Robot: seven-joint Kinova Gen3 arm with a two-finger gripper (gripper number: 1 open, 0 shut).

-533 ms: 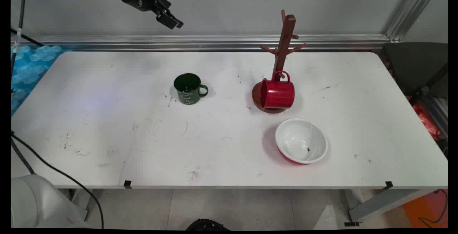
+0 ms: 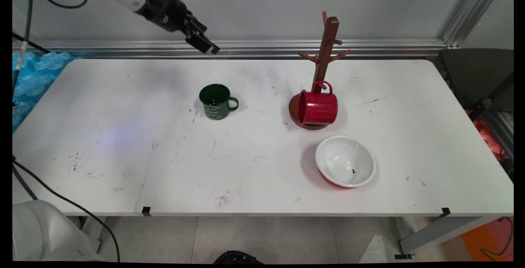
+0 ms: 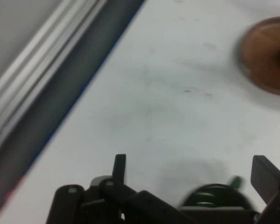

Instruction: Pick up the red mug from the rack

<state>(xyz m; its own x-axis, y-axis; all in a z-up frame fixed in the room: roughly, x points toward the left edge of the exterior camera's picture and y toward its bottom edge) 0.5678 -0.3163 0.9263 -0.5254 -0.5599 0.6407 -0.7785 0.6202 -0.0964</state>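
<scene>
My gripper hangs in the air above the table's far edge, open and holding nothing. In the hand view its fingertips stand wide apart around empty air. A dark green mug stands upright on the table below and in front of it, handle to the right. In the hand view the green mug peeks up between the fingers at the bottom edge. A red mug hangs by its handle from a low peg of a brown wooden mug tree, whose round base shows at upper right.
A white bowl with a red outside sits in front of the mug tree. An aluminium rail runs along the table's far edge. Blue wrap lies off the left side. Black cables hang at the front left.
The gripper has moved down and to the right, closer to the far edge of the table and the green mug. Nothing on the table has moved.
</scene>
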